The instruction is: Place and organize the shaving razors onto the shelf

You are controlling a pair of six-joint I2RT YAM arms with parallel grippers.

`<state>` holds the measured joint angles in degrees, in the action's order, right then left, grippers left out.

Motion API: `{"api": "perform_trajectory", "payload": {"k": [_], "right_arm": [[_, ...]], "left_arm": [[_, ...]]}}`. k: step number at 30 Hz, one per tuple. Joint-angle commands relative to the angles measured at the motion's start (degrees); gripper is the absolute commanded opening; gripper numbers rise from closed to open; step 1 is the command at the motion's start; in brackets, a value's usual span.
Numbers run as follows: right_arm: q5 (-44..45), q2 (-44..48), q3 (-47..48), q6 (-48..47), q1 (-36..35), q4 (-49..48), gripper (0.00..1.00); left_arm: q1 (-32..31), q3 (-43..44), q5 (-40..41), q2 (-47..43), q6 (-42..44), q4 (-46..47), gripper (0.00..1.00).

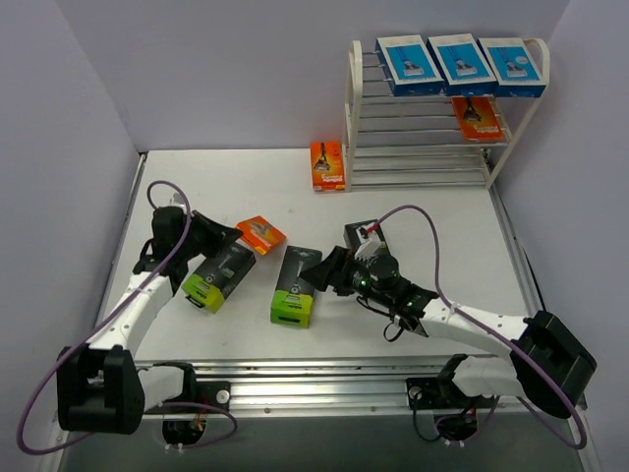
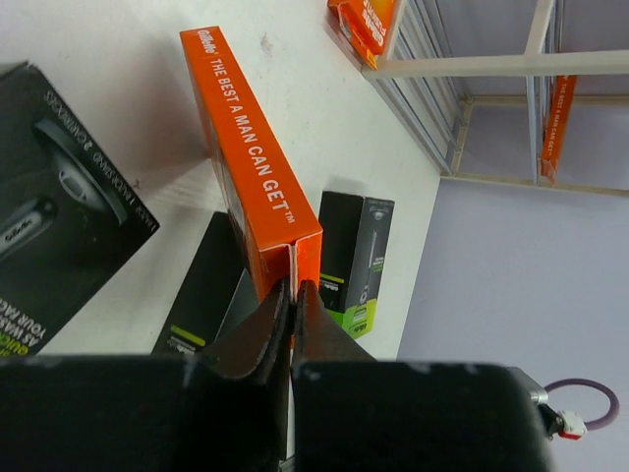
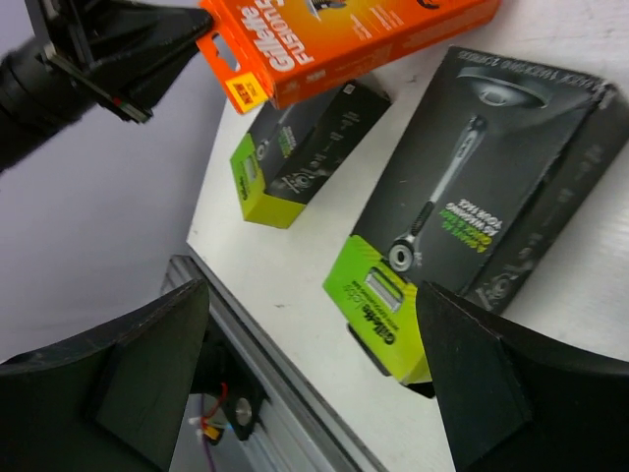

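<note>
The orange razor pack [image 2: 251, 187] was pinched at its very end by the closed left hand [image 2: 293, 295], just beside a black pack [image 1: 218, 275] on the counter [image 1: 423, 236] and well apart from the shelf [image 1: 423, 147]. The right hand [image 1: 329, 270] hung open over another black pack [image 1: 295, 287]. With so slim a hold, the orange pack could swivel or slip free when carried, or clip the shelf's frame.
</note>
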<state>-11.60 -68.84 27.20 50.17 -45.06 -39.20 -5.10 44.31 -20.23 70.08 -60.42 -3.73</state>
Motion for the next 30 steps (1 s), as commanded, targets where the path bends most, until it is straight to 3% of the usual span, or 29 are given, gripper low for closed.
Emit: {"api": "perform_trajectory", "payload": {"k": [1, 7, 16, 30], "right_arm": [[6.6, -0.8, -1.3, 9.0, -2.7, -9.9, 0.81], [10.4, -4.8, -0.6, 12.9, -8.0, -15.8, 0.80], [14.4, -17.0, 0.0, 26.8, -13.5, -30.5, 0.80], [15.0, -31.2, 3.0, 36.0, -13.9, -45.3, 0.92]], "left_arm": [[-0.1, -3.1, -1.0, -6.1, -2.3, 1.8, 0.02], [-0.5, -9.4, -0.6, -13.5, -4.2, 0.8, 0.02], [-1.4, -13.8, 0.1, -20.2, -4.0, -1.8, 0.02], [-2.1, -19.3, -1.0, -27.5, -5.0, -5.6, 0.02]]}}
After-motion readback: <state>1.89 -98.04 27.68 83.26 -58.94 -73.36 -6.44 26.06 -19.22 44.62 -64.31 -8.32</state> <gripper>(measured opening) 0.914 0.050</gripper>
